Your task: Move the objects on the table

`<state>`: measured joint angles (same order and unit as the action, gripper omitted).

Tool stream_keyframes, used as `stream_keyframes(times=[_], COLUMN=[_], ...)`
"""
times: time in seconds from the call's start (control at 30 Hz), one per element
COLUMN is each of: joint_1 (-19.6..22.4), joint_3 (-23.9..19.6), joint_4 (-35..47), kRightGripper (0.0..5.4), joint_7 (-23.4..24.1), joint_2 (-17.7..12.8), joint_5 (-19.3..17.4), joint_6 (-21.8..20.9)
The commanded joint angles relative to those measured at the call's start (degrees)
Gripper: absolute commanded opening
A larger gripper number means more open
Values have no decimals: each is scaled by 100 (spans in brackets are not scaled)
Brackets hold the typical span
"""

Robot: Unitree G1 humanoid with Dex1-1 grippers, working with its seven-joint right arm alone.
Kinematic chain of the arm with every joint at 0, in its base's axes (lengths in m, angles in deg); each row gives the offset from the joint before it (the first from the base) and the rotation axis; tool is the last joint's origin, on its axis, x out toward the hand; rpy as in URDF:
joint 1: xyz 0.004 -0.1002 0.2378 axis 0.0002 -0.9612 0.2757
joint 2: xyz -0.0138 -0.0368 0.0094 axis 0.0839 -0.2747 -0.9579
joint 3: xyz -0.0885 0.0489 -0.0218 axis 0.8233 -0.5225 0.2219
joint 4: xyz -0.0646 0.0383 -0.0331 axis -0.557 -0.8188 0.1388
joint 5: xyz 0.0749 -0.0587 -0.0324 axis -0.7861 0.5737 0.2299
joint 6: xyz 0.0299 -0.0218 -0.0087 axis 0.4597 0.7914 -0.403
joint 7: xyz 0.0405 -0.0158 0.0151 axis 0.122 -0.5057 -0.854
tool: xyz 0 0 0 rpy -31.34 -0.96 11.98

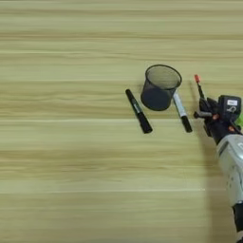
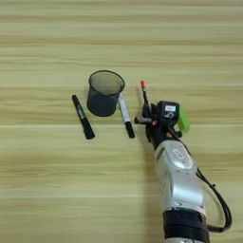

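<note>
Light wooden table [image 2: 47,190]: pale yellow-brown horizontal grain bands. Mesh cup [image 2: 103,93]: black. Pen [image 2: 144,92]: red-tipped. Marker [image 2: 125,115]: white barrel, black cap. Second marker [image 2: 82,116]: black. Rectangular block [image 2: 183,119]: bright green.

Black mesh cup [image 2: 104,93], upright, open top, on wood

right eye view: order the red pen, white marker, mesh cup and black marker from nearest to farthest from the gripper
1. red pen, right at the gripper, its tip poking out above
2. white marker, just to its left
3. mesh cup, further left and up
4. black marker, farthest left
</note>
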<state>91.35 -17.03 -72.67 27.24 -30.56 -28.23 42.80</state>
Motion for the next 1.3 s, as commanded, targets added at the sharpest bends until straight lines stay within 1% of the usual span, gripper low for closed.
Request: stream_keyframes(times=[0.03,0.23,0.5,0.6,0.7,0.8,0.83,0.9,0.97,1.0,1.2,1.3], joint_1=[279,106,47,-7,-51,-104,-126,-169,-188,-179,-197,-233], joint_3=[31,211,225,352,550,843,987,1464,1881,2001,2296,2501], joint_4=[656,1558,1877,2234,2804,3262,3370,3541,3580,3548,3384,3167], kRightGripper=[70,70,69,69,69,69,69,69,69,69,69,69], joint_7=[99,154,174,161,159,149,131,85,37,22,-27,-55], joint_2=[-106,-62,-34,15,71,160,206,375,517,561,728,827], joint_5=[43,70,84,114,150,202,225,295,361,381,424,458], joint_6=[10,310,498,591,747,940,996,1110,1182,1198,1219,1185])
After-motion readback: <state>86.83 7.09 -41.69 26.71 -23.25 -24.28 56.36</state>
